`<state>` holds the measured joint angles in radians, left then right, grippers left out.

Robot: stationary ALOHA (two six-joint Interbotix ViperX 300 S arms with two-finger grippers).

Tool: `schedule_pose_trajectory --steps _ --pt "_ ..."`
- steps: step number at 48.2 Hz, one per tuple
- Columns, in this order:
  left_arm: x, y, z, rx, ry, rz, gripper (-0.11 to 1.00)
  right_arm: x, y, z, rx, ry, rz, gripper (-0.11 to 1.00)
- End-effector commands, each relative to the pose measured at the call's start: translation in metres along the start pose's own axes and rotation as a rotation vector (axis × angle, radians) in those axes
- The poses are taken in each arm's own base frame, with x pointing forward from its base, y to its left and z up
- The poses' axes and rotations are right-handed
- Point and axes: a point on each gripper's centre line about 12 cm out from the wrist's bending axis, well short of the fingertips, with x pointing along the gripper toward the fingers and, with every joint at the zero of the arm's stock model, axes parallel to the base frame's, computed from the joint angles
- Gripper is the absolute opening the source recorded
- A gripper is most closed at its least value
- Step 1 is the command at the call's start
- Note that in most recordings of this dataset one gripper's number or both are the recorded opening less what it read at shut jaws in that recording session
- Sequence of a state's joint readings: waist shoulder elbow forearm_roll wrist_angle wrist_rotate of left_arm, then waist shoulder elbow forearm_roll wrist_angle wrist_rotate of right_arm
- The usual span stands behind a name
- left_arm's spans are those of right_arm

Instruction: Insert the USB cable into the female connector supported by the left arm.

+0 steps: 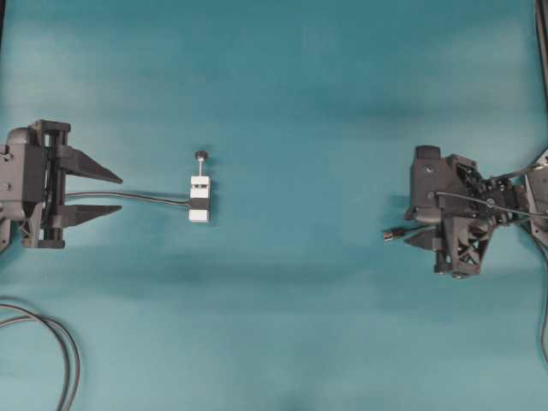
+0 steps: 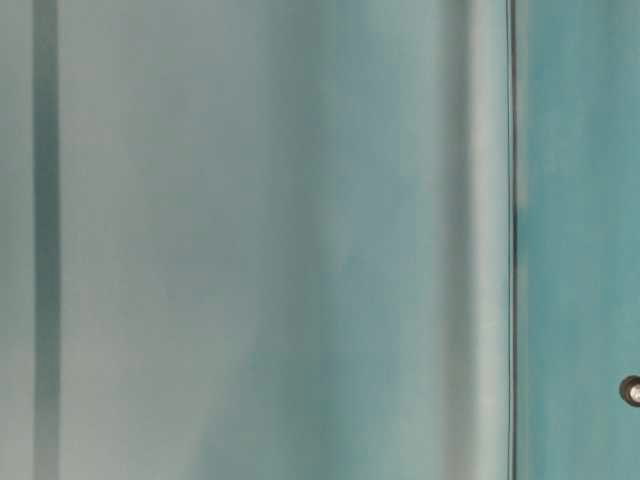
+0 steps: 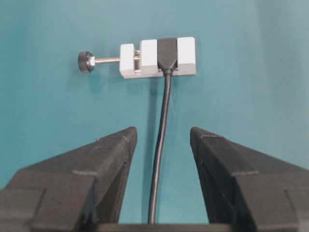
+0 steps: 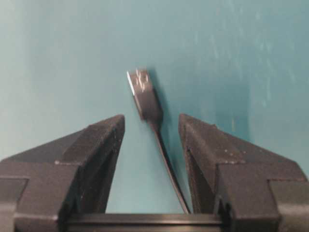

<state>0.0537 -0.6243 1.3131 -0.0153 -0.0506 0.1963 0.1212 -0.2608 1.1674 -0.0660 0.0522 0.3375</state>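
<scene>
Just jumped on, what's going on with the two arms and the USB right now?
Nothing is mated yet. The left gripper sits open around the cable leading to the female connector, which rests on the table ahead of it. Far across, the right gripper is open too, with the USB cable lying loose between its fingers, plug pointing away from the gripper.

Both arms are mostly dark grey-black. The left arm (image 1: pixel 26 184) ends in a boxy block with a ribbed rail across its front, and two long wedge fingers (image 1: pixel 90 168) taper to points. Close up their inner faces look matte and foam-like, with stepped edges. The right arm (image 1: pixel 454 210) has an open lattice frame, thin black cables (image 1: pixel 492 204) strung over it
</scene>
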Motion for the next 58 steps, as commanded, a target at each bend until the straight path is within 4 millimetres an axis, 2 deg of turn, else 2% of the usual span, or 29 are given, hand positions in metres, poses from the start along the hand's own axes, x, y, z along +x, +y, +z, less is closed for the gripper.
schedule_pose_trajectory --steps 1,22,47,53,58 --pt "0.000 0.001 0.006 0.005 -0.018 0.005 0.56 -0.002 0.002 0.004 -0.010 -0.023 0.008 0.50" --pt "0.000 0.002 0.007 0.006 -0.018 0.006 0.56 -0.001 0.003 0.010 -0.116 -0.033 0.009 0.51" --pt "0.000 0.002 0.006 0.006 -0.016 0.006 0.56 0.018 0.003 0.009 -0.132 0.032 -0.005 0.49" --pt "0.000 0.002 0.005 0.005 -0.013 0.006 0.56 0.018 0.005 0.007 -0.144 0.038 0.000 0.43" --pt "0.000 0.001 0.004 0.004 -0.012 0.005 0.56 0.018 0.008 0.001 -0.156 0.050 0.008 0.31"
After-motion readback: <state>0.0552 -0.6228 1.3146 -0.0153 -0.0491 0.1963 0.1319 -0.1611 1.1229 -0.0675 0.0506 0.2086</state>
